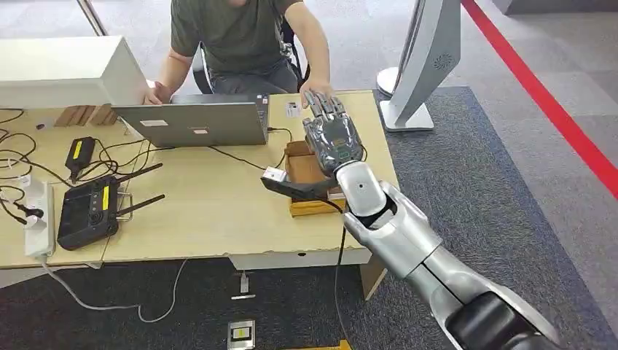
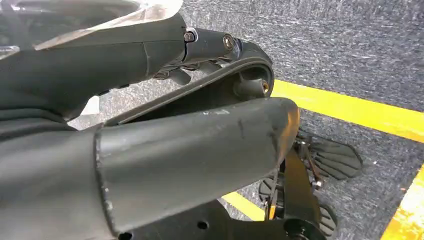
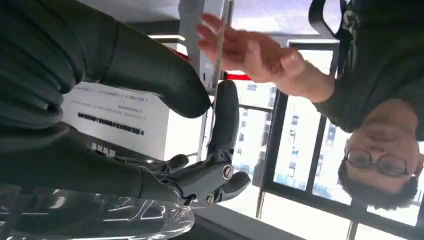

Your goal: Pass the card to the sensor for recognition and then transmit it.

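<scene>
My right hand (image 1: 331,136) reaches out over the desk's far right corner, by the wooden box (image 1: 304,169). In the right wrist view a thin card (image 3: 218,60) shows edge-on, with my thumb (image 3: 155,70) on one side and a dark finger (image 3: 226,112) on the other. A person's hand (image 3: 250,50) reaches toward the card's far end. In the head view that person's hand (image 1: 318,92) meets my fingertips. My left hand (image 2: 200,150) hangs above the floor, fingers apart, holding nothing.
A seated person faces me across the desk (image 1: 211,219) behind a laptop (image 1: 197,122). A black controller (image 1: 89,211), a power strip (image 1: 38,219) and cables lie at the left. A small white label (image 1: 293,109) lies by the laptop. A white display stand (image 1: 426,65) rises at the right.
</scene>
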`<move>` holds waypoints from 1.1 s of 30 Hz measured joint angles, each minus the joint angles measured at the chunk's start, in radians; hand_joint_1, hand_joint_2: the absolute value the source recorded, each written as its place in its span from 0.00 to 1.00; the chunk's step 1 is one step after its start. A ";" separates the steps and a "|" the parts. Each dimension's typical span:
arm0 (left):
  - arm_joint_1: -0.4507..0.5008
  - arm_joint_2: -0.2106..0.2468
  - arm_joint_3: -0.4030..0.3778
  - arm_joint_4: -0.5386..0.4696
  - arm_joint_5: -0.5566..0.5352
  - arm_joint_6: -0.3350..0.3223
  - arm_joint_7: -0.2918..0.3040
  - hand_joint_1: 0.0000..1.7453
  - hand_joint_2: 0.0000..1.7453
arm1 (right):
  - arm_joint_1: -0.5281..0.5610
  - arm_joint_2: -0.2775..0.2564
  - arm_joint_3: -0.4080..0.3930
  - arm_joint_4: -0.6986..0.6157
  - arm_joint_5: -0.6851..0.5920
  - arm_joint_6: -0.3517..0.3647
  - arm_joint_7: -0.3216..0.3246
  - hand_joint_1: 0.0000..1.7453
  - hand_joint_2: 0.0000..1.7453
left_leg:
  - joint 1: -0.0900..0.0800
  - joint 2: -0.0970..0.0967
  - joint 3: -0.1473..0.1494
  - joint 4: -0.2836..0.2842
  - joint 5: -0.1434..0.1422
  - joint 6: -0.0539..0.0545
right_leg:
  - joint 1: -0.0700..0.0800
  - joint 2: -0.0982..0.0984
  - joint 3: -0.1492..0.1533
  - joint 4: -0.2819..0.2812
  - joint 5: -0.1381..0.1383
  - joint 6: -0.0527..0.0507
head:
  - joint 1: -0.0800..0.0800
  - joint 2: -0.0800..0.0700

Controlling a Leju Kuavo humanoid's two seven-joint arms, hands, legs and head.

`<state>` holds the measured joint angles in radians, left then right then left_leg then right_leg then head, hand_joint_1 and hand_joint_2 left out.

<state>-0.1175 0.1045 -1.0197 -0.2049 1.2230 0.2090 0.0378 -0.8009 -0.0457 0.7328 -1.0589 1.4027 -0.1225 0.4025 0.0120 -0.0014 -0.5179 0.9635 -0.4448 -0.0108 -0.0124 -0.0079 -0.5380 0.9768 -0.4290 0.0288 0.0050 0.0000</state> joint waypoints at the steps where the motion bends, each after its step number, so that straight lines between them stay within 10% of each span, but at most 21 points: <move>1: 0.000 0.000 0.000 0.000 0.000 0.000 -0.001 0.00 0.00 | -0.013 0.005 0.001 0.010 0.000 0.000 0.002 1.00 1.00 | 0.000 0.000 0.000 0.000 0.000 0.000 | 0.000 0.000 0.000 0.000 0.000 0.000 | 0.000 0.000; 30: 0.001 -0.026 -0.007 0.000 0.018 0.024 0.004 0.00 0.00 | -0.065 0.109 0.053 0.211 0.068 -0.012 -0.027 1.00 1.00 | 0.000 0.000 0.000 0.000 0.000 0.000 | 0.000 0.000 0.000 0.000 0.000 0.000 | 0.000 0.000; 31: 0.001 -0.026 -0.007 0.000 0.019 0.024 0.004 0.00 0.00 | -0.062 0.109 0.053 0.211 0.070 -0.005 -0.031 0.69 1.00 | 0.000 0.000 0.000 0.000 0.000 0.000 | 0.000 0.000 0.000 0.000 0.000 0.000 | 0.000 0.000; 32: 0.001 -0.026 -0.007 0.000 0.020 0.024 0.004 0.00 0.00 | -0.058 0.109 0.053 0.211 0.072 -0.002 -0.032 0.00 0.00 | 0.000 0.000 0.000 0.000 0.000 0.000 | 0.000 0.000 0.000 0.000 0.000 0.000 | 0.000 0.000; 33: 0.001 -0.026 -0.007 0.000 0.022 0.024 0.004 0.00 0.00 | -0.055 0.110 0.053 0.211 0.072 0.002 -0.032 0.00 0.00 | 0.000 0.000 0.000 0.000 0.000 0.000 | 0.000 0.000 0.000 0.000 0.000 0.000 | 0.000 0.000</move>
<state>-0.1168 0.0782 -1.0266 -0.2049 1.2448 0.2335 0.0420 -0.8563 0.0641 0.7862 -0.8480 1.4752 -0.1209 0.3700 0.0120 -0.0018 -0.5181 0.9635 -0.4446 -0.0110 -0.0123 -0.0082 -0.5382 0.9767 -0.4289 0.0289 0.0053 0.0000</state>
